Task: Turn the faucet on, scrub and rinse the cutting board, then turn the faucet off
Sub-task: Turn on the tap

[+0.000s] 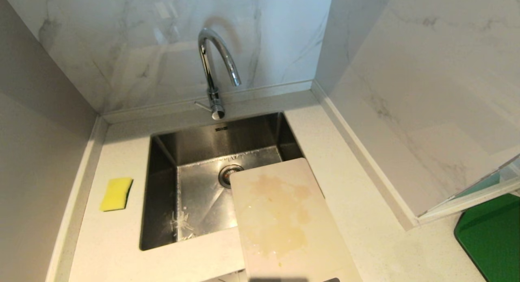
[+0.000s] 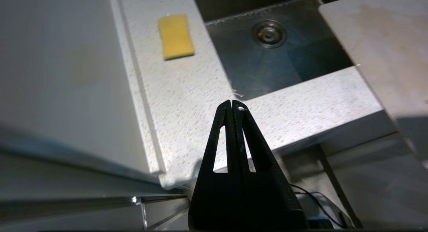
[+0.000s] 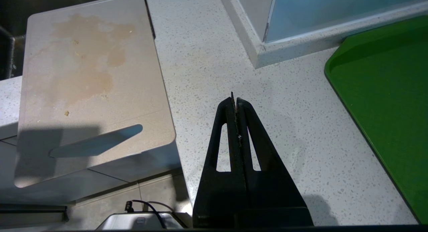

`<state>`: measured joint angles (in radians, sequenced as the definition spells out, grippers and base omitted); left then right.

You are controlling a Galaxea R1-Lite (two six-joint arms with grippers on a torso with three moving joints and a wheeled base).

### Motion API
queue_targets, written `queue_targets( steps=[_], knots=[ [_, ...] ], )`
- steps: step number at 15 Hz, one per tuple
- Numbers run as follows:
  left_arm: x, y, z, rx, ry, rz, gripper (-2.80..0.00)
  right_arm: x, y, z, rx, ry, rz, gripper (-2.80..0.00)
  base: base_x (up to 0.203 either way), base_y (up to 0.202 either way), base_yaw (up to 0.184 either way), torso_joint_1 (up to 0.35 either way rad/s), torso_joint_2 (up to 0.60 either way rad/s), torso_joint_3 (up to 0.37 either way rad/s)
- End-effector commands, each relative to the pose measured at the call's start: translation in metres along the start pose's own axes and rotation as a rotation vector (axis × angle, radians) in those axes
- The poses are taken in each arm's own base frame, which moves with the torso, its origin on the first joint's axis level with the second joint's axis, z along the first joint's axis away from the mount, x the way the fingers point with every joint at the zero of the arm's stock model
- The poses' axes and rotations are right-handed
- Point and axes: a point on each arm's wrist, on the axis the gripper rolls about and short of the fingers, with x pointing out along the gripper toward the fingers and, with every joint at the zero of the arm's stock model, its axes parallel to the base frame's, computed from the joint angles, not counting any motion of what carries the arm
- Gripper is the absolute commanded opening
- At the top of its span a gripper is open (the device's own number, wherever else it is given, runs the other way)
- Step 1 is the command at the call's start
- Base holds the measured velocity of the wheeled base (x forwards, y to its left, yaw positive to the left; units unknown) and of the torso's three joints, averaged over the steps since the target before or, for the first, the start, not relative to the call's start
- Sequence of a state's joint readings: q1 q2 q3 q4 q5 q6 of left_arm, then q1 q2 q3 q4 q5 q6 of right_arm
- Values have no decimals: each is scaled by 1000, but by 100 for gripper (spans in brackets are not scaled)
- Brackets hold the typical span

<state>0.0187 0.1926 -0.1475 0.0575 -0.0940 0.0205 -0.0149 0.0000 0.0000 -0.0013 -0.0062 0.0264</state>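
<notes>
The chrome gooseneck faucet [image 1: 213, 74] rises behind the steel sink [image 1: 162, 192], its thin lever pointing left at the base; no water runs. The cream cutting board [image 1: 284, 221] with yellowish-brown stains lies over the sink's front right corner and sticks out past the counter edge; its slot handle shows in the right wrist view, on the cutting board [image 3: 87, 81]. Neither arm shows in the head view. My left gripper [image 2: 232, 103] is shut and empty above the counter's front edge, left of the sink. My right gripper [image 3: 235, 101] is shut and empty over the counter right of the board.
A yellow sponge [image 1: 117, 193] lies on the counter left of the sink, also seen as the sponge [image 2: 176, 36]. A green board [image 1: 493, 235] sits at the far right on the counter. Marble walls close in behind and on the right.
</notes>
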Motion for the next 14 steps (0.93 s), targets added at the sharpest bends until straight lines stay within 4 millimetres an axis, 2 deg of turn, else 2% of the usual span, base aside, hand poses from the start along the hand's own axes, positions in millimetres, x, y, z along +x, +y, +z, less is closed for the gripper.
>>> queue_targets(
  steps=[1, 3, 4, 8, 12, 14],
  knots=[
    [23, 2, 39, -4, 109, -45, -280, 0, 0, 0, 0, 0, 0, -280, 0, 0, 0, 0, 0, 0],
    [41, 3, 74, -2, 124, -107, -280, 0, 0, 0, 0, 0, 0, -280, 0, 0, 0, 0, 0, 0],
    [50, 3, 85, 6, 137, -138, -280, 0, 0, 0, 0, 0, 0, -280, 0, 0, 0, 0, 0, 0],
    [83, 6, 115, 67, 183, -203, -280, 0, 0, 0, 0, 0, 0, -280, 0, 0, 0, 0, 0, 0],
    [122, 10, 152, 22, 283, -236, -280, 0, 0, 0, 0, 0, 0, -280, 0, 0, 0, 0, 0, 0],
    [150, 12, 161, -20, 362, -244, -280, 0, 0, 0, 0, 0, 0, -280, 0, 0, 0, 0, 0, 0]
  ],
)
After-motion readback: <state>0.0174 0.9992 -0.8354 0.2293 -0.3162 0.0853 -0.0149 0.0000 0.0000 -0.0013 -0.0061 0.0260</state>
